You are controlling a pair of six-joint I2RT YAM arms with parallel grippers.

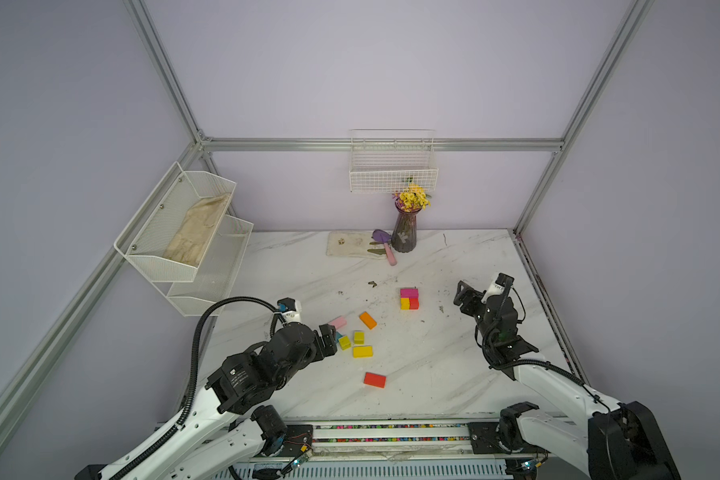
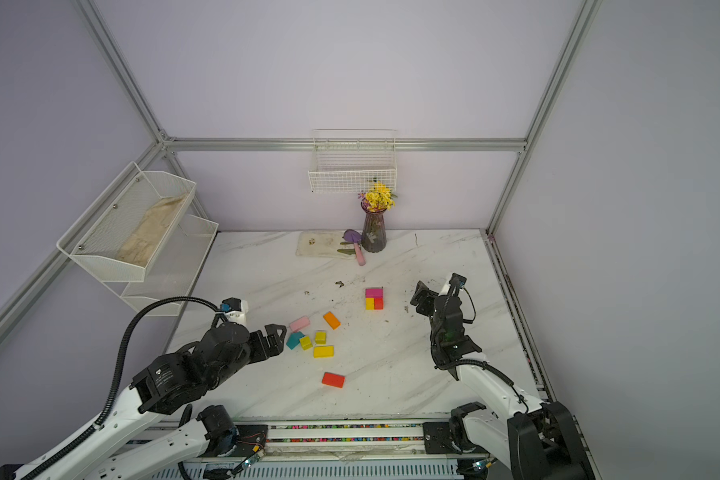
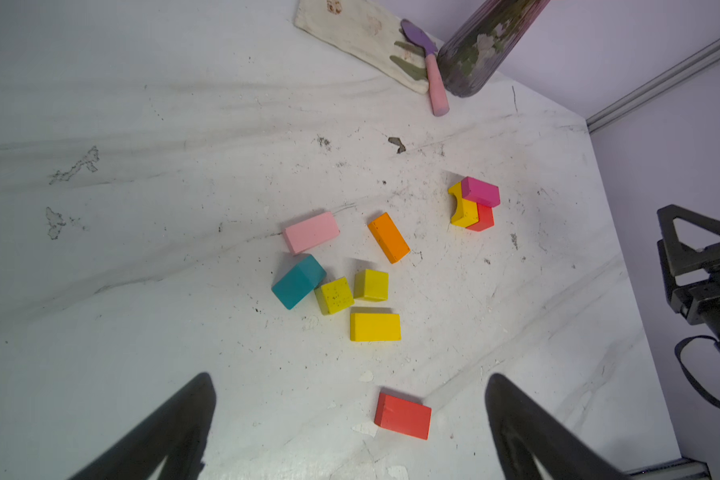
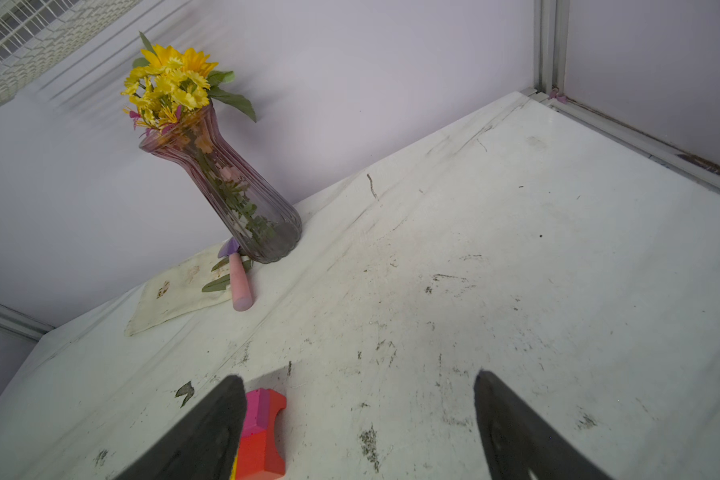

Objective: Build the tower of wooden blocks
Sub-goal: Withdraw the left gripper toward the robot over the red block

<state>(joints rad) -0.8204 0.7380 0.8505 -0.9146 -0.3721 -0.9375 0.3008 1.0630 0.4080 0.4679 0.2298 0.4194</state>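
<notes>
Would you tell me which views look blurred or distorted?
Right wrist view: the wire basket is streaked with blur, the vase sharp. Left wrist view: blocks crisp, with soft shadows. Both top views: frame rails splay outward from wide-angle distortion.

right pincer (image 4: 357, 376): jaws wide, empty | tower (image 4: 267, 436): partly behind one finger | vase (image 4: 246, 199): standing by wall

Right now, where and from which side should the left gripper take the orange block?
From above, the left gripper should close on the two long sides of the orange block, at mid-length. It lies flat and alone, with free space along both long sides. Turn the wrist to its slant.
</notes>
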